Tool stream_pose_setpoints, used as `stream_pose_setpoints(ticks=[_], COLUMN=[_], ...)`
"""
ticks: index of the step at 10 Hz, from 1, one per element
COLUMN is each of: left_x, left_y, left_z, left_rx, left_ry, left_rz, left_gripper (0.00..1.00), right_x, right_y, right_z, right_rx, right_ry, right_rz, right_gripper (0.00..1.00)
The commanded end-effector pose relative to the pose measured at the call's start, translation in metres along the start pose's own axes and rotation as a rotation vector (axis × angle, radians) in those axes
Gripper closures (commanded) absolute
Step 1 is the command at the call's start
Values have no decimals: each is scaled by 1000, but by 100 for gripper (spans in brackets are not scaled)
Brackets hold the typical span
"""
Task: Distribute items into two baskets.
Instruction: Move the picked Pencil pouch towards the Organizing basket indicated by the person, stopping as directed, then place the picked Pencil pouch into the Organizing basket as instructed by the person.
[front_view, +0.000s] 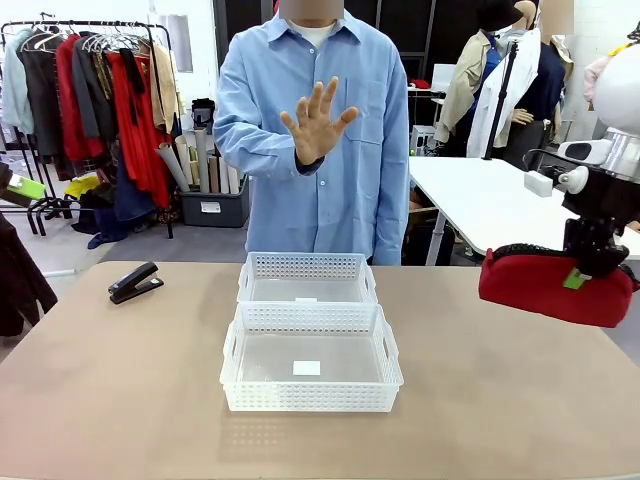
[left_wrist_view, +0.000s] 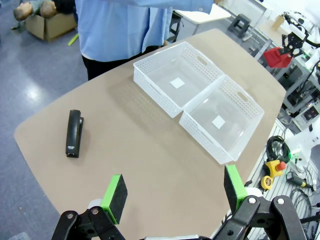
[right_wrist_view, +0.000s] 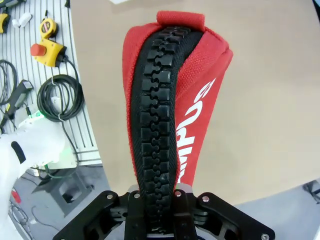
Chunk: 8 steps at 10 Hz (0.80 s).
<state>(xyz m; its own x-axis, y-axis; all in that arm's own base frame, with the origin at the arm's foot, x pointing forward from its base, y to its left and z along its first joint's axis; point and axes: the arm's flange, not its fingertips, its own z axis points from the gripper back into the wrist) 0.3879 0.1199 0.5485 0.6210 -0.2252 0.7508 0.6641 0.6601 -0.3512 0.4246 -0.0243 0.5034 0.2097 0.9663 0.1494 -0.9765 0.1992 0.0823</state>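
I have the red pouch pinched in my right gripper, whose jaws are clamped tight across its zipped top edge; it hangs lengthwise in the air over the table's right end, well apart from both baskets. Up close in the right wrist view the pouch is coarse woven cloth with white lettering down one flank, a chunky black toothed zipper along its spine and a folded red tab at the far tip. The two baskets sit mid-table, touching long side to long side: the near basket and the far basket, both shallow white plastic rectangles with lattice walls, handle slots and a small white label on the floor. The stapler, black and wedge-shaped, lies closed on the table's left part, well clear of them. My left gripper hovers high above the smooth tan table, green pads spread wide, holding nothing. Across the table the person raises an open hand, fingers splayed, palm toward me.
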Motion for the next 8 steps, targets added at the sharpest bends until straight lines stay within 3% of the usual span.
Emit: stream_pose_setpoints(ticks=[1,8], left_x=[1,1], left_y=[-1,-1], left_z=[0,0], left_rx=[-12,-12], left_ry=[-22,-22], left_rz=[3,3], left_gripper=[0,0], right_x=[0,0], right_y=[4,4], right_z=[0,0], right_rx=[-4,-4], right_ry=[-10,-10], right_rz=[-29,-29], right_gripper=[100,100])
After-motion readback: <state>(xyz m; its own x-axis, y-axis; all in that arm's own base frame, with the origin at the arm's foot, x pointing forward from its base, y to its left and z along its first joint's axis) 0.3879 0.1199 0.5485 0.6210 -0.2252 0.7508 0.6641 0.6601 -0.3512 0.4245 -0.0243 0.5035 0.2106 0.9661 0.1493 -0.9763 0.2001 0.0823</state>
